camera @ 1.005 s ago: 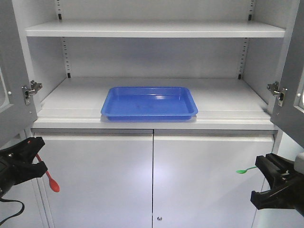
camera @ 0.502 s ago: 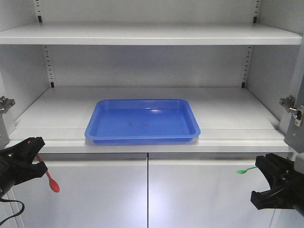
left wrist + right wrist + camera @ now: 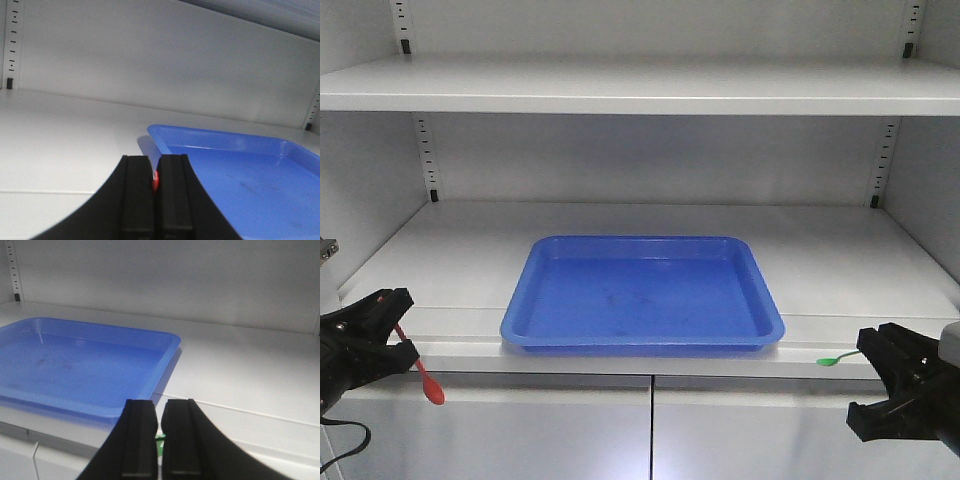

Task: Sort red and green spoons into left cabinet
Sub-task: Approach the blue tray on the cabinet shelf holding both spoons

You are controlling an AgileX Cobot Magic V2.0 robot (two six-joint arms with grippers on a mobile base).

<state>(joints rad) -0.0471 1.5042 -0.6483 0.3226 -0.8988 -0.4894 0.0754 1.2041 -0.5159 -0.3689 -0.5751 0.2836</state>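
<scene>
Low at the left edge of the front view, the black left gripper (image 3: 400, 325) is clamped on the handle of the thin bright red plastic spoon (image 3: 426, 381). Its oval bowl hangs down and to the right, in front of the shelf edge of the light grey metal cabinet (image 3: 860, 262). Low at the right, the black right gripper (image 3: 866, 362) pinches the thin bright green plastic spoon (image 3: 830, 361), its bowl sticking out leftward near the shelf's front lip. Both spoons are outside the shallow blue rectangular tray (image 3: 640, 345) on that shelf. Only the wrist views show the flat finger pads (image 3: 137, 195) nearly together, a sliver of red between the left pair and green between the right; the bowls show only from the front.
</scene>
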